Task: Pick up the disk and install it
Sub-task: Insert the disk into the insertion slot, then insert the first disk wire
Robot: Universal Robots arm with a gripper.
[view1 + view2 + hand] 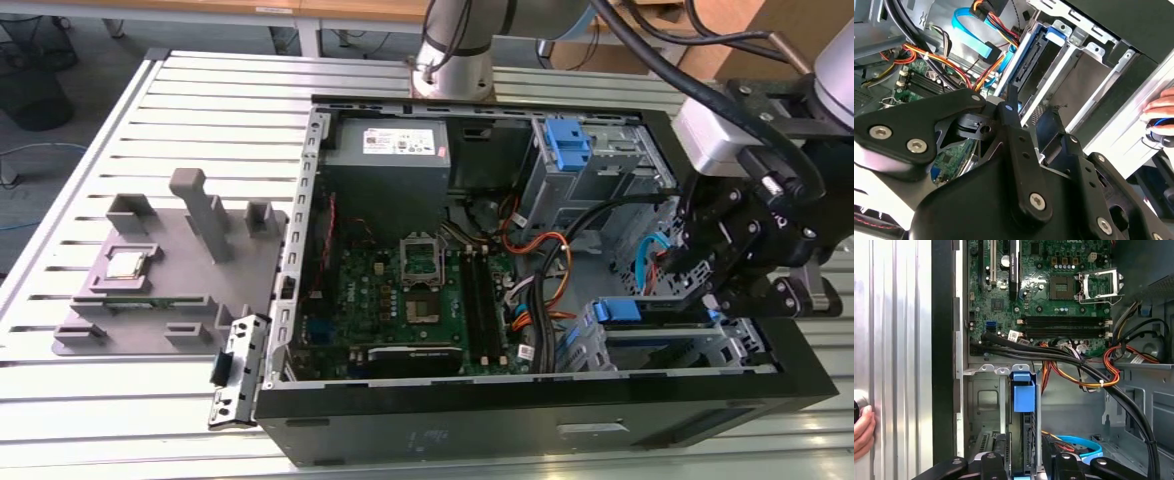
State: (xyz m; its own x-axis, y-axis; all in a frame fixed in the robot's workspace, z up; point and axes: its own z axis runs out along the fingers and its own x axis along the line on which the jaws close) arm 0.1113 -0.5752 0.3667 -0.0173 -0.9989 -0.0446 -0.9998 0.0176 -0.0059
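Jaws astride the caged disk (1024,399)

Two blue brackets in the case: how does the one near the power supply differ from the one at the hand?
The upper-bay bracket stands near the power supply, well apart from the hand; whether it holds a drive is unclear. The bracket at the hand frames the disk, slotted on edge in the drive cage. Both are blue plastic.
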